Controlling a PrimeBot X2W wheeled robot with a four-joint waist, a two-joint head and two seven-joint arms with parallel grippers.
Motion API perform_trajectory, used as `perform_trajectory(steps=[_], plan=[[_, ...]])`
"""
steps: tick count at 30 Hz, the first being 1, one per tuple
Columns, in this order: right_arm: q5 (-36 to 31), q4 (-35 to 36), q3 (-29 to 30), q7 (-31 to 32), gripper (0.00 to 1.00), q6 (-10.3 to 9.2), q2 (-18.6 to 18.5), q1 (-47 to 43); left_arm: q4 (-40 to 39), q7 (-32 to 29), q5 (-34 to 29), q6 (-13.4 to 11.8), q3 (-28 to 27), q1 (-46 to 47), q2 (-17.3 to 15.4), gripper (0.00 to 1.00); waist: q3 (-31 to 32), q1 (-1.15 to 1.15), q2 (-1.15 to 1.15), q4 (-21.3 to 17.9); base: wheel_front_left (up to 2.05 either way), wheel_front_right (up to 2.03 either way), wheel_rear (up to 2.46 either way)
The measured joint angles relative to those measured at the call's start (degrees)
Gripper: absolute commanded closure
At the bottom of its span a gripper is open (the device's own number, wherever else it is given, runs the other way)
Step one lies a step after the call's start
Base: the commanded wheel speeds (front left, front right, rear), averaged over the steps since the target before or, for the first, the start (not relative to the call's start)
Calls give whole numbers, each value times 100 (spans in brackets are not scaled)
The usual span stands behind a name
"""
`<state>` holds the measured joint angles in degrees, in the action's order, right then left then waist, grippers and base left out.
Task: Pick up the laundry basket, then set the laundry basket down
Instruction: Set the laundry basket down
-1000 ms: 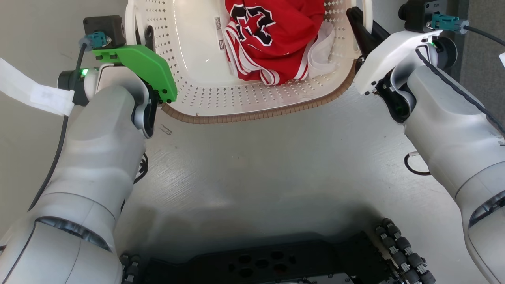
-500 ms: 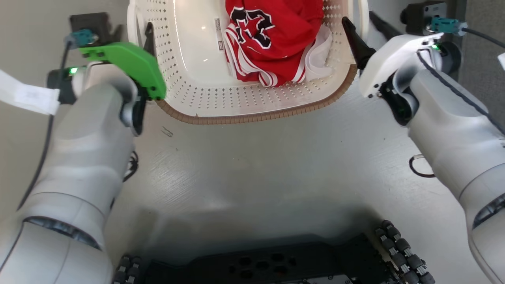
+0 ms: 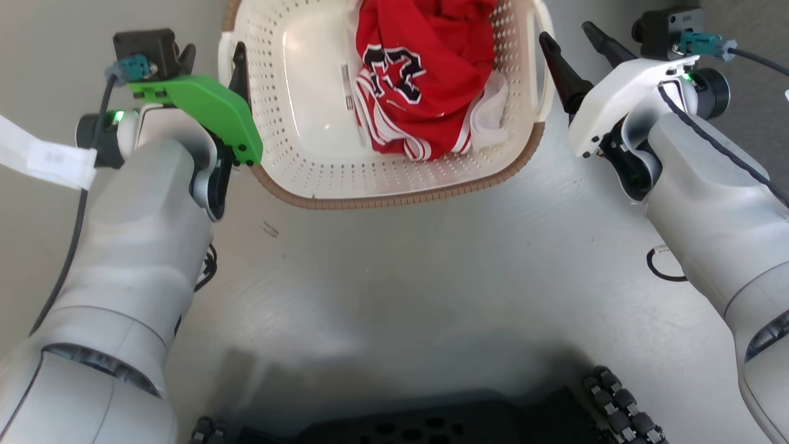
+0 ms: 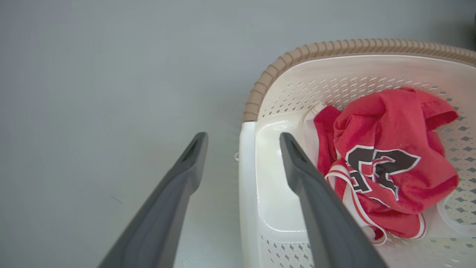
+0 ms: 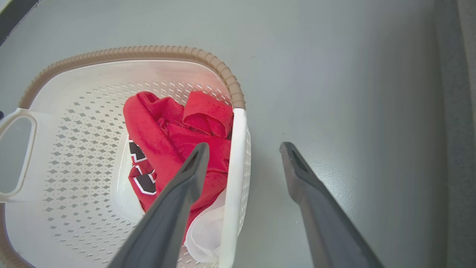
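Observation:
The laundry basket, cream-white with holes and a brown rim, stands on the grey floor at the top centre of the head view. A red jersey lies inside it. My left gripper is open at the basket's left side. In the left wrist view its fingers straddle the white left handle with gaps on both sides. My right gripper is open at the right side. In the right wrist view its fingers stand either side of the right handle, one over the jersey.
My black wheeled base fills the bottom edge of the head view. A black cable loop hangs from my right forearm. A white strip hangs at the far left. Darker flooring borders the right.
Both grippers' fingers have spread apart beside the basket's handles. The head camera has moved, so the basket and floor marks sit lower in the picture and the basket looks smaller.

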<state>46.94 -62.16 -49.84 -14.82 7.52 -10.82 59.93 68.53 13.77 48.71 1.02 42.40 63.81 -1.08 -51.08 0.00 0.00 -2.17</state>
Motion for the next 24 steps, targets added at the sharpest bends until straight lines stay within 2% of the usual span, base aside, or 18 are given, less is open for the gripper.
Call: perform_trajectory(steps=[17,24], plan=[[-189,412,371,0,0,0,-156,-342,-55,48,-112,-11,33,-450,-2,0,1105,0,0,-30,0,0,0],[-380,728,708,0,0,-32,-219,-653,-565,49,-376,-236,-168,-594,-48,0,1685,0,0,-36,0,0,0]])
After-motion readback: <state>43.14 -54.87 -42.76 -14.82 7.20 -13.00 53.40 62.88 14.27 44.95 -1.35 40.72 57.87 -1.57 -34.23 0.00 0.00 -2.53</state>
